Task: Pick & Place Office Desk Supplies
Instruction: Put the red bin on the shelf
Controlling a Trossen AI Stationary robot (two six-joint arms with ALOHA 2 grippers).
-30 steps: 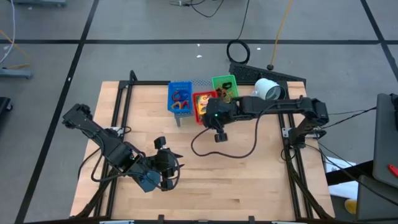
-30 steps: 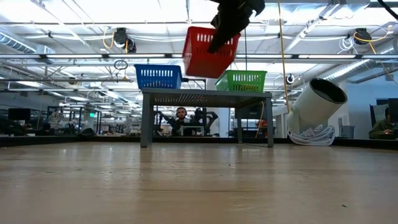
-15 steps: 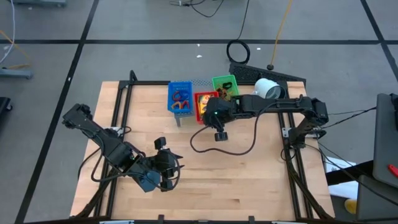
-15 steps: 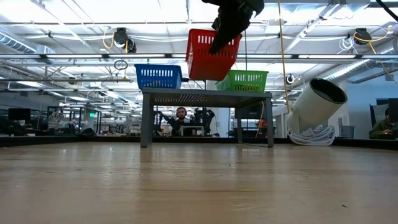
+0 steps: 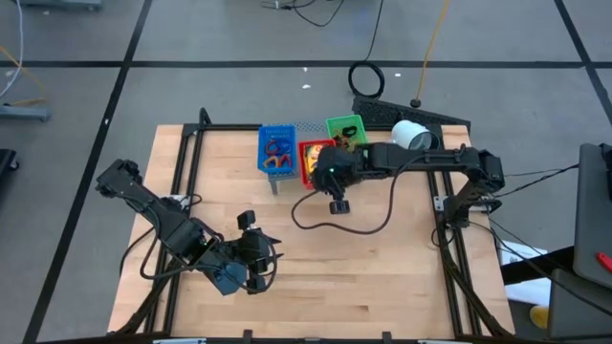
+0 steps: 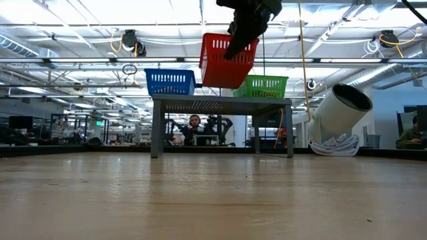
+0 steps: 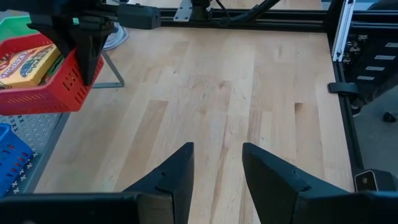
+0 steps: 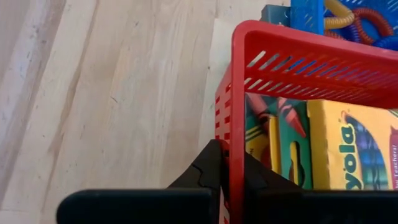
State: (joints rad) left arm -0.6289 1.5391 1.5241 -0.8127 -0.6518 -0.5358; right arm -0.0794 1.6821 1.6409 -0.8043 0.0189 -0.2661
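Three baskets: blue [image 5: 277, 150], green [image 5: 346, 130], red [image 5: 312, 158]. Right pincer [image 8: 227, 163] clamps the red rim, now nearer the shelf [image 6: 221, 103]; left pincer [image 7: 216, 163] half-open, empty.

bright, even overhead light; soft shadows

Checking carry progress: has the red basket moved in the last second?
Yes. In the low view the red basket, held off the grey shelf by the right gripper, has shifted slightly toward the green basket and now overlaps it more.
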